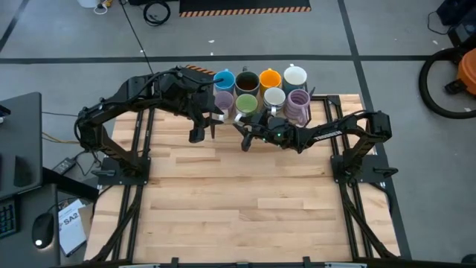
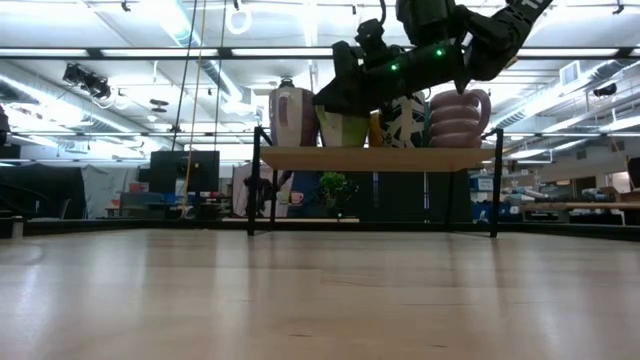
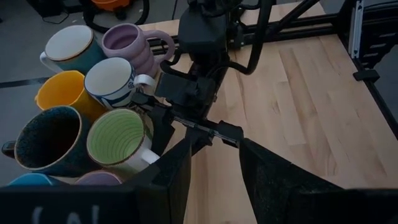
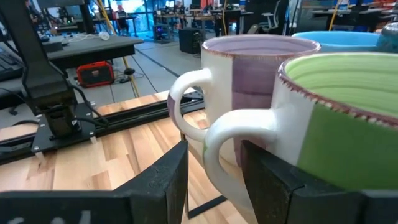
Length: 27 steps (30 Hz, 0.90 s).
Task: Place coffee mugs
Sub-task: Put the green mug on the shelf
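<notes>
Above the wooden desk (image 1: 245,193), near its far edge, the right gripper (image 1: 247,134) holds its fingers (image 4: 158,186) apart around the green mug's (image 1: 246,103) white handle, not visibly pinching. The left gripper (image 1: 205,131) hovers beside, fingers spread. Behind, eight coffee mugs (image 1: 260,91) crowd a raised shelf (image 2: 375,157).

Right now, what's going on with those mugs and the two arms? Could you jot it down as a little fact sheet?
Setting: wooden table with a small raised shelf at its far edge
Mugs: eight, packed in two rows on the shelf
Back row: blue mug, brown mug, orange mug, white mug
Front row: lilac mug, green mug, patterned white mug, ribbed lilac mug
Right gripper: open, fingers either side of the green mug's handle
Left gripper: open, empty, just in front of the shelf
</notes>
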Motion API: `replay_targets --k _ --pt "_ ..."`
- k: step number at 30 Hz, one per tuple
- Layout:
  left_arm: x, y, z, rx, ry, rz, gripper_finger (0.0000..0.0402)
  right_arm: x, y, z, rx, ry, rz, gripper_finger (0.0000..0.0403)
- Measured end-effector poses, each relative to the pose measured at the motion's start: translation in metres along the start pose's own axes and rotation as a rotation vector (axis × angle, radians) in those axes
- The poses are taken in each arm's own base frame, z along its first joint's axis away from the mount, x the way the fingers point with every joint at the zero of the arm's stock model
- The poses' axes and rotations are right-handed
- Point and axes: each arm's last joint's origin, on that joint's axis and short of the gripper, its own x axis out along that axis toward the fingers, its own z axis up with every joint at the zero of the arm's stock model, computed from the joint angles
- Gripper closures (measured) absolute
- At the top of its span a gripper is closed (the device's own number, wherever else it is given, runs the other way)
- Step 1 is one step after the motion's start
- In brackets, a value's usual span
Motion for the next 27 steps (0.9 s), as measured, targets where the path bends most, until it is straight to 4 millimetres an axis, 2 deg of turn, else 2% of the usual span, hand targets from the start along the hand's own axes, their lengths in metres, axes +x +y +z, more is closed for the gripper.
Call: replay_targets --k 12,27 --pt "0.0 0.0 -0.0001 0.0 0.001 0.0 0.026 -0.0006 0.0016 -0.003 -0.015 0.029 0.008 0.0244" --pt "0.0 -0.0002 -0.0001 -0.008 0.001 -0.001 0.026 -0.0005 0.0021 -0.0034 -0.028 0.033 0.028 0.018"
